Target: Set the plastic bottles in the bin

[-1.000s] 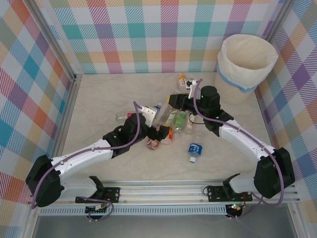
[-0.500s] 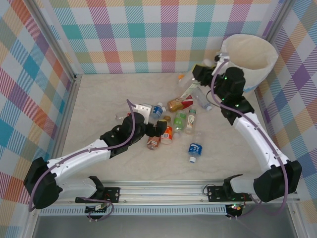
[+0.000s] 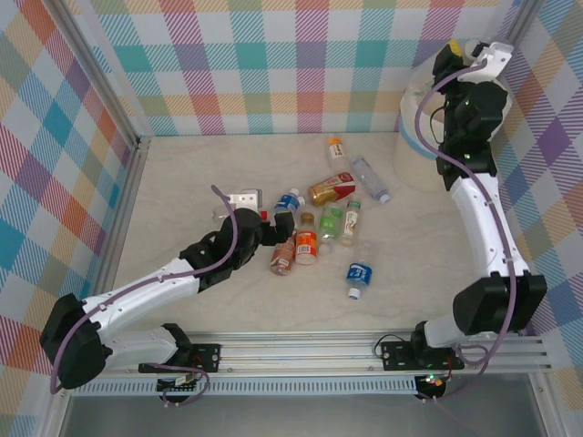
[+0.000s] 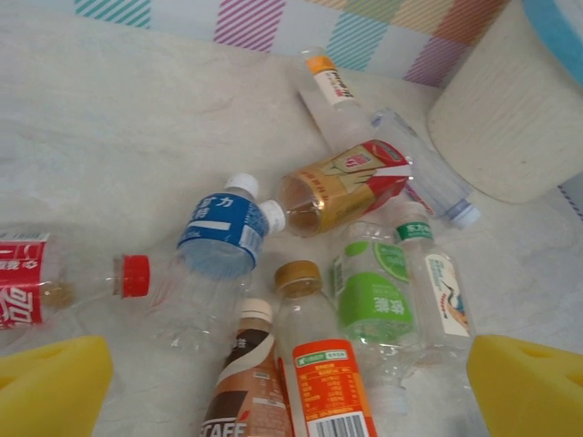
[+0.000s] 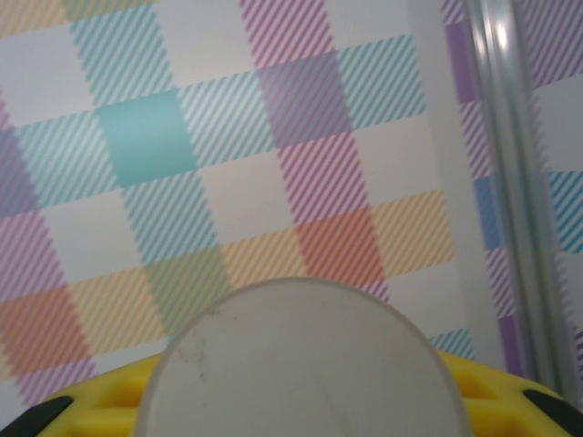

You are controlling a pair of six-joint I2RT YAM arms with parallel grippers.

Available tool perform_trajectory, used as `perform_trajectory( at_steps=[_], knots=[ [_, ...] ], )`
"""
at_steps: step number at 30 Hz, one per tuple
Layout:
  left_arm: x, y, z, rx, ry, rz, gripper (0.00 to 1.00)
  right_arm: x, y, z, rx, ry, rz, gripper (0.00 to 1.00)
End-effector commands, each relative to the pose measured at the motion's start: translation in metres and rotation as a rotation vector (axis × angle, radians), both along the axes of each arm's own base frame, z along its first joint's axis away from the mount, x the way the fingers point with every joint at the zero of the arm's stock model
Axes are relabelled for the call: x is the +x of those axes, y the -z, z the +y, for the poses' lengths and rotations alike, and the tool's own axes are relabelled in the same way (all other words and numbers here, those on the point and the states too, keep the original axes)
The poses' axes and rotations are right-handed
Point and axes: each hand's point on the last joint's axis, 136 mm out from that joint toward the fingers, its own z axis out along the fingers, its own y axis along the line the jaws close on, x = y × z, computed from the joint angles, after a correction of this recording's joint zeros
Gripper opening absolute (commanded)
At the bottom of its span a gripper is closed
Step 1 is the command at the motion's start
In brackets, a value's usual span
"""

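A pale marbled table (image 3: 182,182) sat inside pastel plaid walls (image 3: 228,64). The bin (image 3: 414,150), a white bucket with a cream liner and a light blue band, stood on the table against the wall. My right gripper (image 3: 463,53) hung high over the bin, clamped on one held bottle (image 5: 301,364), which my wrist camera saw end-on as a pale round disc between yellow fingers (image 5: 114,405).

The other plastic bottles (image 3: 319,223) lay on their sides in a loose cluster left of the bin and nearer to me. Closest to the bin were a clear bottle (image 3: 369,179) with a blue cap and an orange-capped bottle (image 3: 336,147). A blue-labelled bottle (image 3: 359,276) lay apart, nearer still.

My left gripper (image 3: 271,229) sat low at the side of the cluster farthest from the bin, its yellow pads (image 4: 55,387) spread wide apart.
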Motion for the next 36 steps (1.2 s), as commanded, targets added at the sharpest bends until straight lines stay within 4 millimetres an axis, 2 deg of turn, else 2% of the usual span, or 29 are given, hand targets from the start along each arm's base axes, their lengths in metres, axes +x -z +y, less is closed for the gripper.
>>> perform_trajectory(
  at_steps=[1,4,9,13,17,22,28,31,36],
  knots=[
    [0.002,0.007,0.021,-0.051,-0.100,0.028,1.00,0.012,-0.012,-0.036,-0.073,0.231,-0.056,0.35],
    [0.003,0.013,0.027,-0.092,-0.129,0.042,1.00,0.037,0.011,-0.049,-0.102,0.285,0.038,0.38],
    [0.005,0.019,0.031,-0.116,-0.148,0.065,1.00,0.076,0.058,-0.056,-0.126,0.306,0.159,0.44],
    [0.005,0.019,0.035,-0.106,-0.164,0.072,1.00,0.102,0.095,-0.057,-0.105,0.295,0.272,0.61],
    [0.005,0.021,0.047,-0.086,-0.219,0.084,1.00,0.112,0.112,-0.062,-0.104,0.317,0.331,0.71],
    [0.004,0.022,0.055,-0.103,-0.263,0.085,1.00,0.105,0.109,-0.064,-0.097,0.321,0.339,0.79],
    [0.003,0.030,0.056,-0.092,-0.252,0.120,1.00,0.083,0.099,-0.057,-0.075,0.267,0.342,0.86],
    [0.004,0.034,0.056,-0.088,-0.251,0.135,1.00,0.069,0.093,-0.044,-0.077,0.188,0.331,0.87],
    [0.004,0.039,0.056,-0.088,-0.246,0.160,1.00,0.044,0.090,-0.005,-0.086,-0.048,0.341,0.91]
  ],
)
